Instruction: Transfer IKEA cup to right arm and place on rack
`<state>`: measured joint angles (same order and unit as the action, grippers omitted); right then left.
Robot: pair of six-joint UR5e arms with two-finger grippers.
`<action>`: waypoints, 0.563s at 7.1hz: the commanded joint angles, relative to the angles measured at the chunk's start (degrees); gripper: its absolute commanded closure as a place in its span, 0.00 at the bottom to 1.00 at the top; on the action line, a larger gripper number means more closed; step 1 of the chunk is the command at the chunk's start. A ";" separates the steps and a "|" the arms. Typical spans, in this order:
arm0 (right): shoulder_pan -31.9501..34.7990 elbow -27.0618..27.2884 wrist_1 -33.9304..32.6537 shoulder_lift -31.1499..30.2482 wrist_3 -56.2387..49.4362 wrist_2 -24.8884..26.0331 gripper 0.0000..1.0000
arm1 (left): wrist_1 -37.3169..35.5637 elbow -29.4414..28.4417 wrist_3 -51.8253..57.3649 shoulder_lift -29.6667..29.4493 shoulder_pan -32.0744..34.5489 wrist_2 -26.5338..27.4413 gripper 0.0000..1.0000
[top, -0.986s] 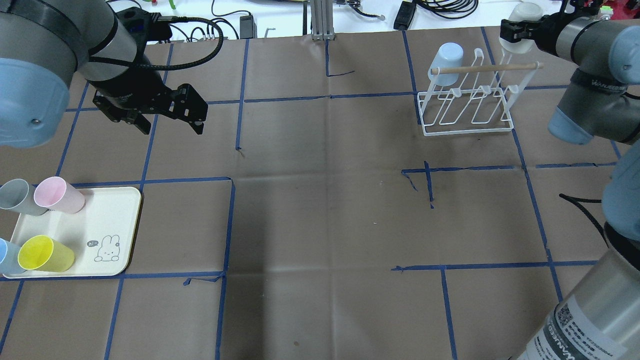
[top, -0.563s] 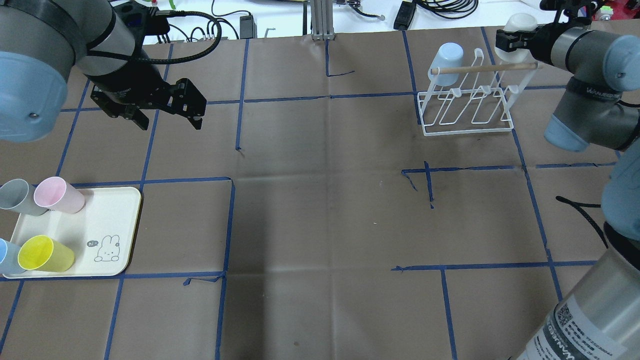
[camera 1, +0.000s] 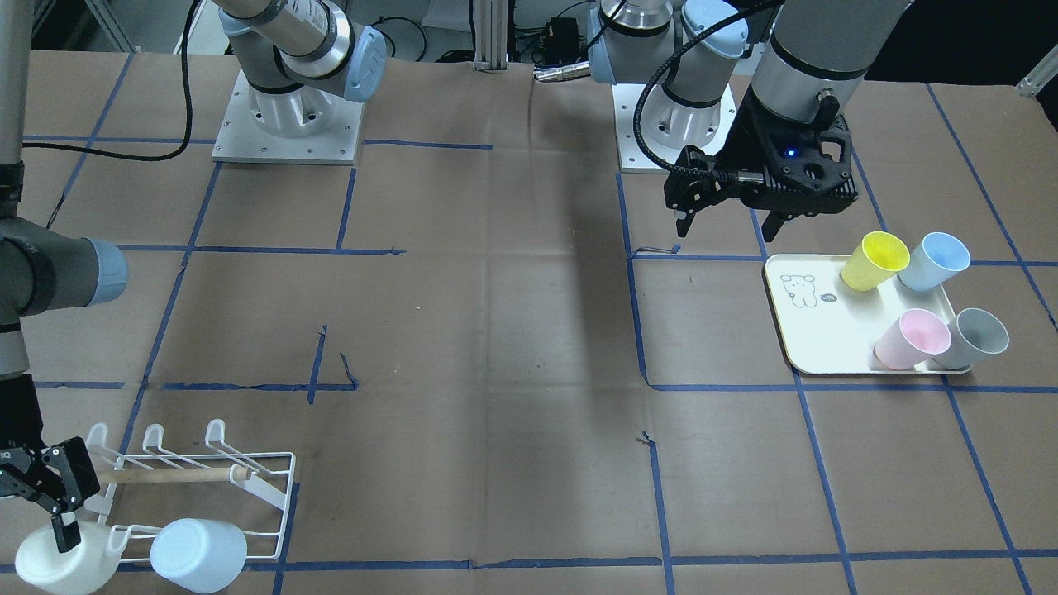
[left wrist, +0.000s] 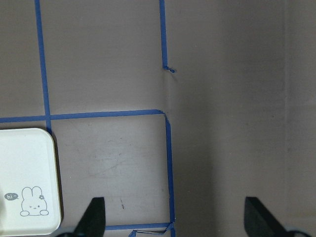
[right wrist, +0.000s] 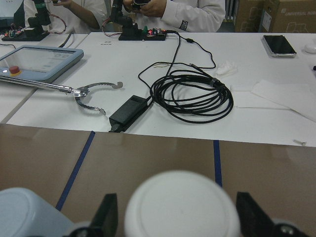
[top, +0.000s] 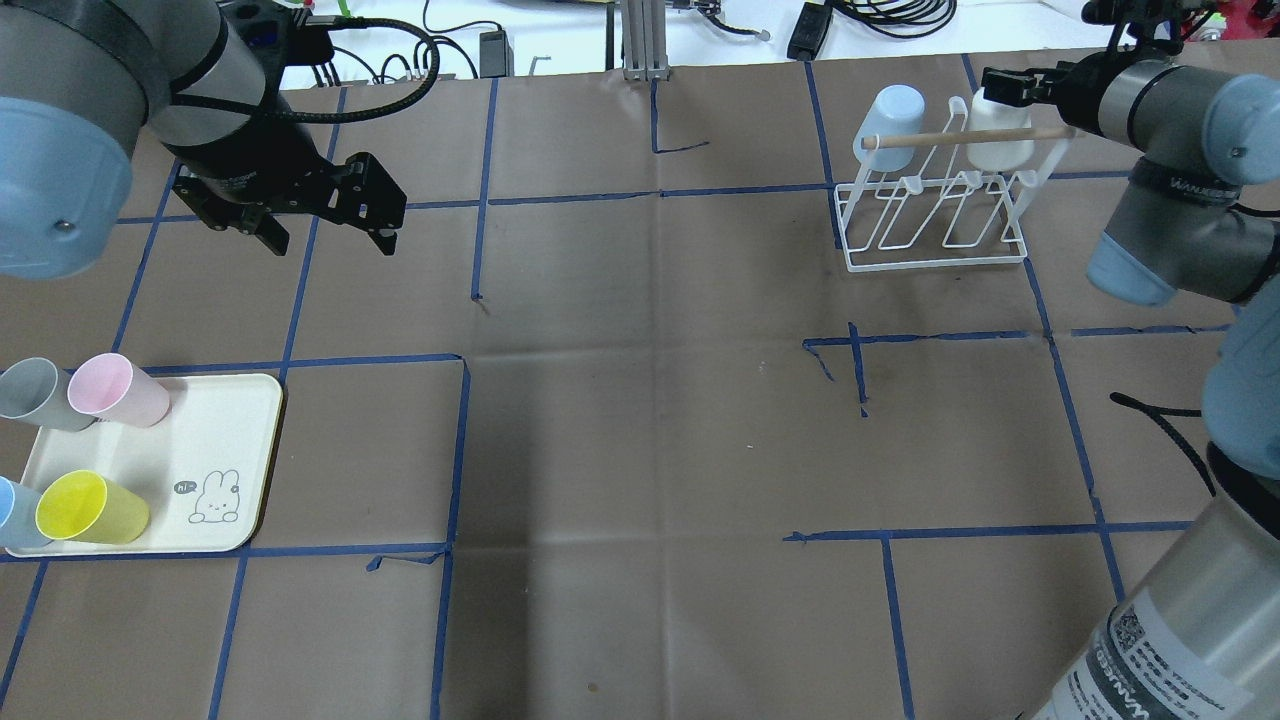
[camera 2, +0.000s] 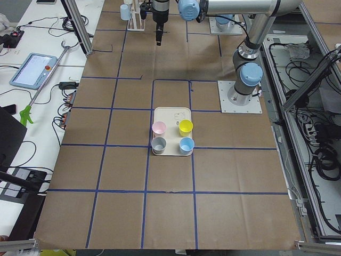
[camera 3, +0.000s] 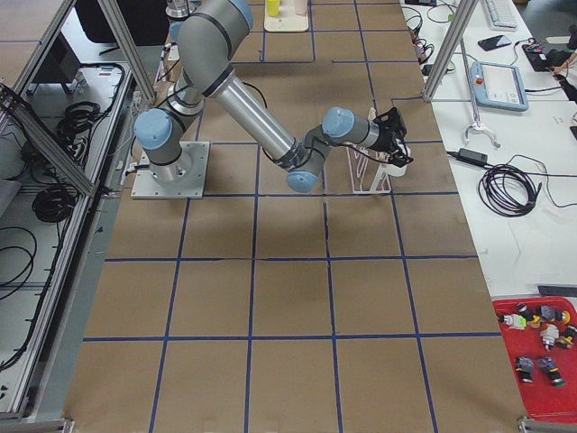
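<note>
Most of it is looking done: my right gripper (top: 1003, 92) has released the white cup (top: 1000, 140) on the rack (top: 930, 139) at two o'clock, left gripper (top: 330, 236) hanging open and empty.

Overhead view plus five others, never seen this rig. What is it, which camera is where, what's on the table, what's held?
Two robot arms are bolted to one table, which is covered in brown paper with blue tape lines. Each arm ends in a two-finger hand.

One camera looks down from behind the robot. One faces it from across the table, so the sides look mirrored there. One sits at each table end, and one rides on each wrist.

The left hand is open and empty, over bare table. Nearby, a cream tray carries a pink cup, a grey cup, a yellow cup and a sky-blue cup.

The right hand is open around a white cup bottom up on the white wire rack, beside a pale blue cup hanging there.
</note>
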<state>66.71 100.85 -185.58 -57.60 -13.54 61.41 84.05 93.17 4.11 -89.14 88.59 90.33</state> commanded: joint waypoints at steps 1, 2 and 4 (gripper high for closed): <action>0.09 -0.39 1.00 -1.45 0.62 -0.15 0.00 | -0.03 -0.01 -0.07 -0.07 0.00 0.29 0.01; 0.35 -0.56 6.75 -4.16 0.53 -0.06 0.00 | -0.12 -0.01 -0.07 -0.07 0.00 0.20 0.01; 1.31 -1.88 28.85 -12.06 0.35 4.64 0.00 | -0.38 -0.01 -0.07 -0.07 0.09 0.02 0.01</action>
<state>67.35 99.53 -168.66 -65.14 -13.12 62.72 83.76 93.16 4.04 -89.20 88.65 90.45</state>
